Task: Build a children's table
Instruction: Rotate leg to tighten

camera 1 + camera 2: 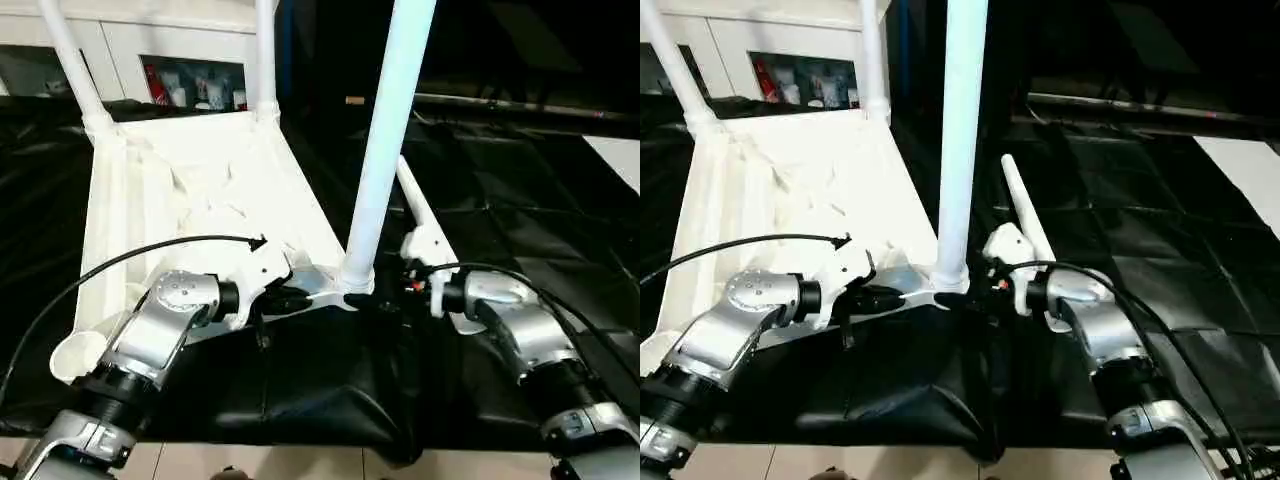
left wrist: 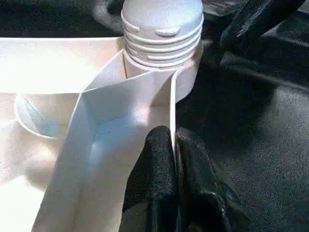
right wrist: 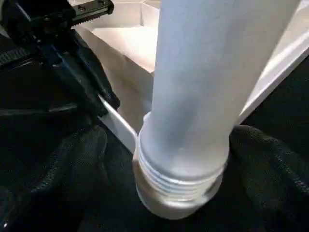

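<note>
Black mat (image 1: 500, 200), tabletop rim (image 2: 172, 111) in left claw (image 2: 174, 159)

one table top (image 1: 200, 190), four legs (image 1: 385, 140)

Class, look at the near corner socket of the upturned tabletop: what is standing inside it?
A white leg stands upright in the near corner socket, its threaded end partly showing above the rim. How deep the threads go cannot be seen; the socket wall covers them.
</note>
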Controlling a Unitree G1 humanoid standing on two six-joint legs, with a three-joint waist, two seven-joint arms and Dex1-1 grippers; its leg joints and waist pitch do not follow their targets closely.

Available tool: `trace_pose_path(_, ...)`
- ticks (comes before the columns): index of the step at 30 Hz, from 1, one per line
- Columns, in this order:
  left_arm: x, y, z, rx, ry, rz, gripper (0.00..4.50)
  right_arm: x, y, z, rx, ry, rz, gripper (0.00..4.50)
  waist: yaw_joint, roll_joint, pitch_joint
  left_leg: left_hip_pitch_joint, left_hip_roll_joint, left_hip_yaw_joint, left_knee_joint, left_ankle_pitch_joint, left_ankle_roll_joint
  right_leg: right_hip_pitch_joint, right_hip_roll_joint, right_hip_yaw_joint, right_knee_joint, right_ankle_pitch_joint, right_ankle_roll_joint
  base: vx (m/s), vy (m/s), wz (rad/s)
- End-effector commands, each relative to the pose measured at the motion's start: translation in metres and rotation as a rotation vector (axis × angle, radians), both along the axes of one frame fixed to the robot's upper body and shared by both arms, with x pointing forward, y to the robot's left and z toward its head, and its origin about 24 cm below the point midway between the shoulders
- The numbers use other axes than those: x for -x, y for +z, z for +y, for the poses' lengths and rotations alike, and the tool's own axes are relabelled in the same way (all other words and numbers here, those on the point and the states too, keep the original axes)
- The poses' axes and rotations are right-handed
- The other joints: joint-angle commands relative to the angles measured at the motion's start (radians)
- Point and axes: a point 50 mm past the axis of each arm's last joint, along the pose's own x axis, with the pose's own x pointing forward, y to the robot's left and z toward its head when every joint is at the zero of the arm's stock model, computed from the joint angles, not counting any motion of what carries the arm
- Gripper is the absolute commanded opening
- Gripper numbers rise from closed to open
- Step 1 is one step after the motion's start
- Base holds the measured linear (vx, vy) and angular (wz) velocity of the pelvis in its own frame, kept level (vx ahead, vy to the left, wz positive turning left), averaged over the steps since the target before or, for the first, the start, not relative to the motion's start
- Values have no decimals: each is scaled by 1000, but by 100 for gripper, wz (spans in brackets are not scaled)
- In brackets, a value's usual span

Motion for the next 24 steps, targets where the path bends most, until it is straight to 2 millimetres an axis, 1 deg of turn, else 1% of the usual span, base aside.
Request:
trace_pose_path(1, 0, 10, -14, 56, -64, -32, 0, -3, 2, 1, 4, -7, -2, 439, -1, -7, -61, 0, 33, -2, -72, -195, 48, 54, -51, 44, -70, -263, -186, 0, 0, 0)
trace_pose_path(2, 0, 10, -15, 56, -64, -31, 0, -4, 2, 1, 3, -10, -3, 439, -1, -8, -61, -1, 33, -1, -72, -195, 49, 54, -51, 44, -70, -263, -186, 0, 0, 0)
trace_pose_path(4, 0, 10, -15, 57, -61, -30, 0, -6, 1, 1, -7, -23, -9, 439, -1, -7, -61, 0, 33, -1, -72, -199, 47, 53, -53, 44, -71, -271, -188, 0, 0, 0)
trace_pose_path(7, 0, 10, -14, 57, -58, -30, 0, -5, -1, 1, -20, -25, 2, 404, 0, -7, -61, 0, 33, -1, -72, -196, 47, 55, -52, 44, -70, -261, -190, 0, 0, 0)
trace_pose_path(9, 0, 10, -14, 55, -58, -29, 0, -5, -4, 0, -5, -28, 3, 399, 0, -7, -61, 1, 33, -1, -71, -191, 48, 54, -52, 44, -69, -254, -192, 0, 0, 0)
trace_pose_path(10, 0, 10, -14, 55, -58, -29, 0, -5, -5, 0, 0, -28, 4, 386, 0, -8, -62, 0, 33, 0, -71, -187, 50, 55, -51, 44, -67, -247, -193, 0, 0, 0)
trace_pose_path(11, 0, 10, -14, 53, -59, -29, 0, -5, -6, -1, 1, -30, 7, 362, 0, -5, -61, 0, 33, -1, -72, -190, 49, 55, -52, 44, -68, -252, -193, 0, 0, 0)
trace_pose_path(13, 0, 10, -14, 51, -59, -29, 0, -5, -7, -1, 1, -30, 12, 361, 1, -7, -62, 0, 32, -1, -71, -188, 49, 56, -52, 44, -68, -249, -193, 0, 0, 0)
trace_pose_path(14, 0, 10, -14, 50, -60, -28, 0, -6, -7, -1, -2, -36, 11, 345, 1, -7, -62, 0, 32, 0, -71, -186, 50, 56, -52, 44, -68, -251, -192, 0, 0, 0)
trace_pose_path(15, 0, 9, -14, 50, -60, -27, 0, -6, -7, -1, -4, -38, 13, 345, 0, -6, -62, 1, 33, -1, -71, -191, 48, 54, -52, 44, -68, -255, -195, 0, 0, 0)
trace_pose_path(16, 0, 9, -14, 50, -61, -27, 0, -6, -8, -1, -6, -39, 14, 319, 0, -6, -62, 1, 33, 0, -71, -191, 48, 55, -51, 44, -68, -255, -196, 0, 0, 0)
trace_pose_path(18, 0, 9, -14, 48, -61, -25, 0, -6, -9, 0, 1, -36, 13, 315, 1, -6, -62, 1, 33, 0, -70, -188, 48, 56, -51, 44, -67, -247, -196, 0, 0, 0)
trace_pose_path(21, 1, 8, -13, 46, -62, -18, 0, -5, -10, 1, -3, -31, 15, 285, 2, -7, -63, 0, 32, 0, -69, -174, 53, 57, -51, 44, -64, -224, -202, 0, 0, 0)
trace_pose_path(24, 1, 7, -13, 44, -63, -15, 0, -5, -11, 2, -4, -29, 17, 277, 1, -6, -64, 0, 32, 0, -69, -174, 55, 57, -51, 44, -64, -220, -205, 0, 0, 0)
